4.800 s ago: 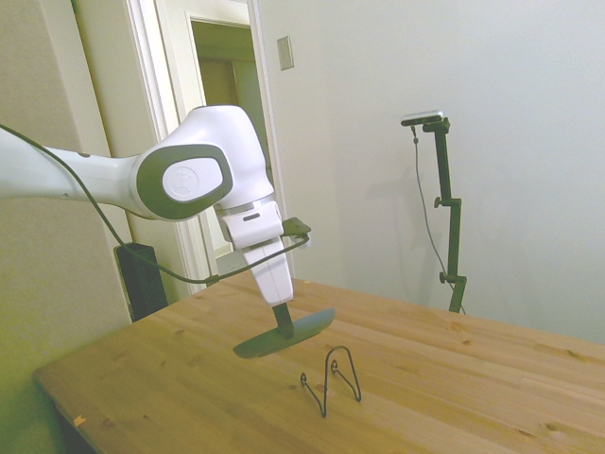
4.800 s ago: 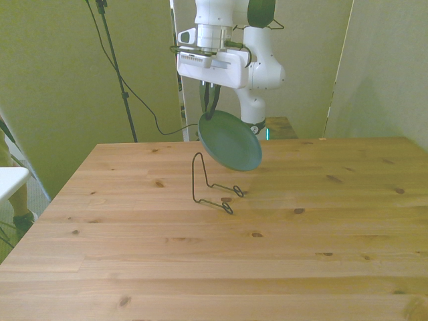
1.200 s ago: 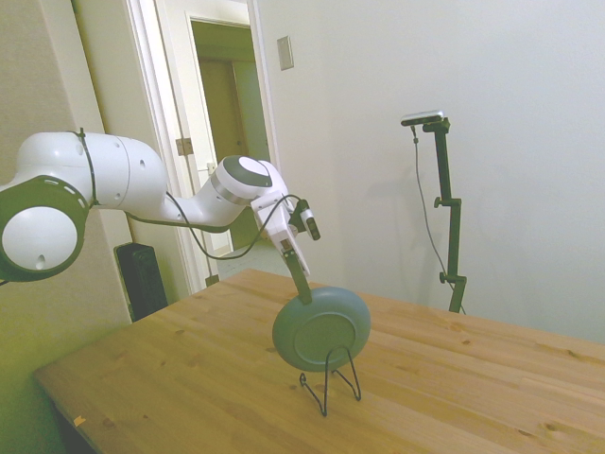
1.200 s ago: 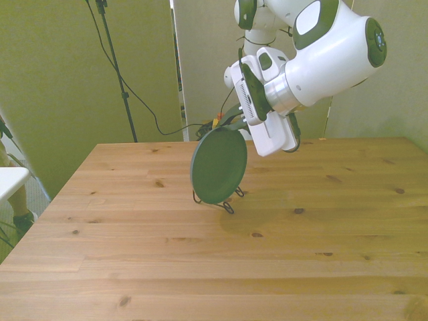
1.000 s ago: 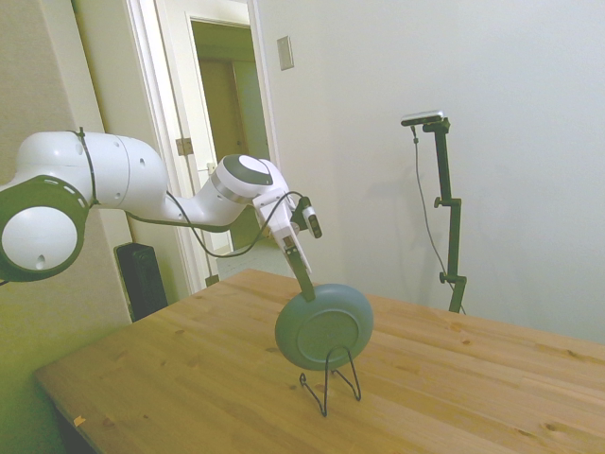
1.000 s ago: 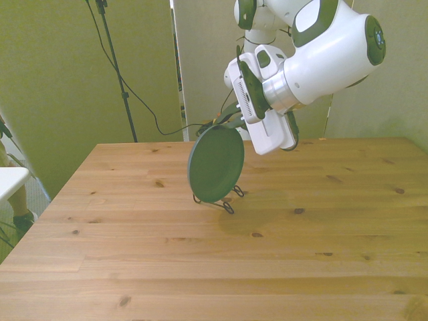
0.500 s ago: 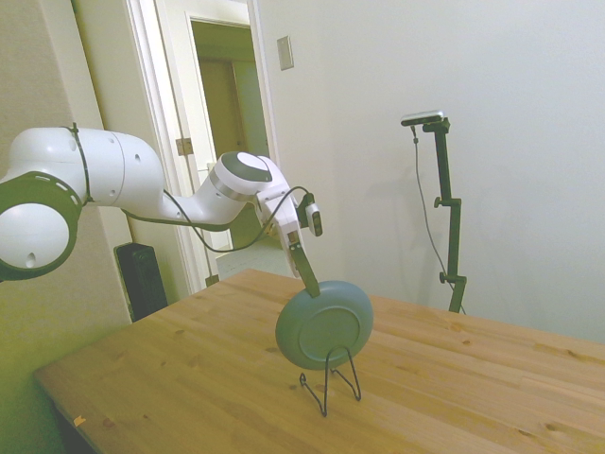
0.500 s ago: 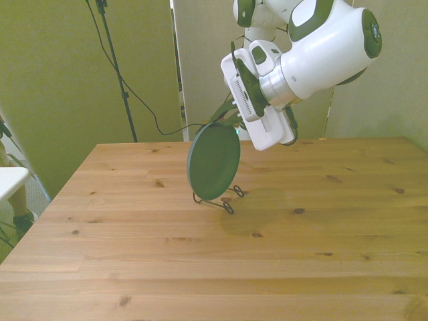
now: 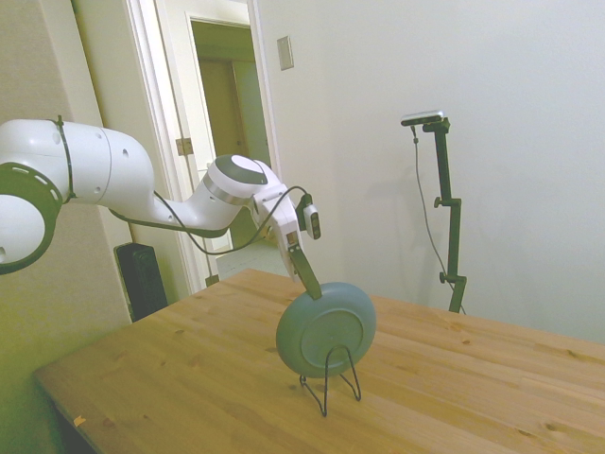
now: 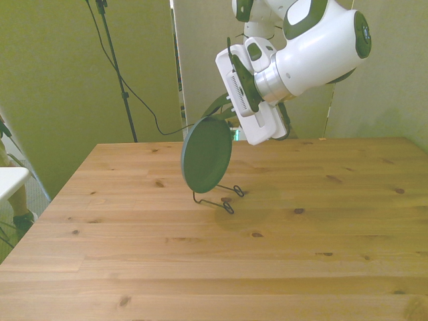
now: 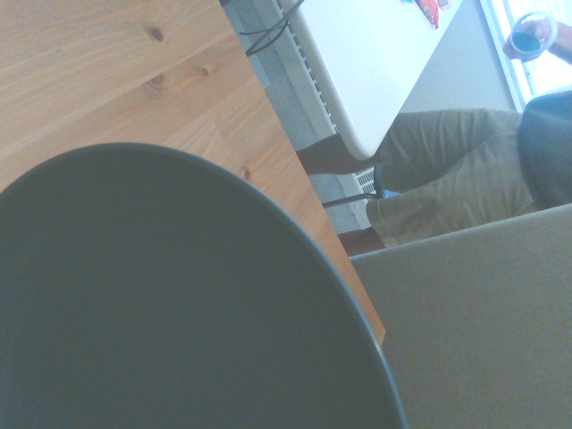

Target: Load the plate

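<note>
Pale walls and an open doorway (image 9: 222,142) stand behind your wooden worktop (image 9: 189,378), whose knotty planks run across the front view. Your white arm (image 9: 113,184) reaches in from the side view's left, and its claw (image 9: 310,282) pinches the top rim of the grey-green plate (image 9: 326,328); you can see the dark fingers (image 9: 304,270) closed on that edge, slanting down from the wrist. You are holding the plate nearly on edge, tilted a little. In the side view its ringed underside faces the camera; in the front view (image 10: 206,163) you see its darker hollow face turned toward the front view's right. The plate sits right at the thin black wire stand (image 9: 333,378), which rests on the worktop near its middle. In the side view the stand's upright loop crosses in front of the plate's lower part, and in the front view the stand's feet (image 10: 224,200) show below and just to the right of the plate's lower edge. Whether the plate's rim touches the wire or rests in the stand, you cannot tell from these views. The wrist view is filled mostly by the plate's dark curve (image 11: 161,304); beyond the worktop's edge (image 11: 268,116) you can see a white table (image 11: 375,63) and a seated person's legs (image 11: 429,170).
</note>
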`<action>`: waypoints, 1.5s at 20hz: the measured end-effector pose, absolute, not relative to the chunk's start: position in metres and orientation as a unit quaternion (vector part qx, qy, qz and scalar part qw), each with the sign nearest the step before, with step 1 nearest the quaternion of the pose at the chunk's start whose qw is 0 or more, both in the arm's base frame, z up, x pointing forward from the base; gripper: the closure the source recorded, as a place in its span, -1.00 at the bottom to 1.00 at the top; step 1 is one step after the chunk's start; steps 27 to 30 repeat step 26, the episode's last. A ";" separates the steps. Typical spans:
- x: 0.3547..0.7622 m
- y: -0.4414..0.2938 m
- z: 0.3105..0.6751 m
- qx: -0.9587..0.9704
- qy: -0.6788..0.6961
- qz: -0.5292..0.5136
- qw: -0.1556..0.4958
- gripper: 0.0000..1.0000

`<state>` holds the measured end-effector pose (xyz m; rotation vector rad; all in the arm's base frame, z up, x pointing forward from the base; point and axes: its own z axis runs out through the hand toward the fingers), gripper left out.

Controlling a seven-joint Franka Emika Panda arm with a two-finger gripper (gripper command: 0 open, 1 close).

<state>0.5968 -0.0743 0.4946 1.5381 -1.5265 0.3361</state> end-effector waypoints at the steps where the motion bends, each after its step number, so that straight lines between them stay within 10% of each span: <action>1: 0.596 -0.074 0.492 0.625 -0.618 0.137 0.458 1.00; 5: 0.596 -0.075 0.488 0.626 -0.614 0.138 0.460 1.00; 6: 0.596 -0.075 0.489 0.626 -0.614 0.139 0.460 -1.00; 30: 0.583 -0.064 0.546 0.621 -0.655 0.151 0.402 -1.00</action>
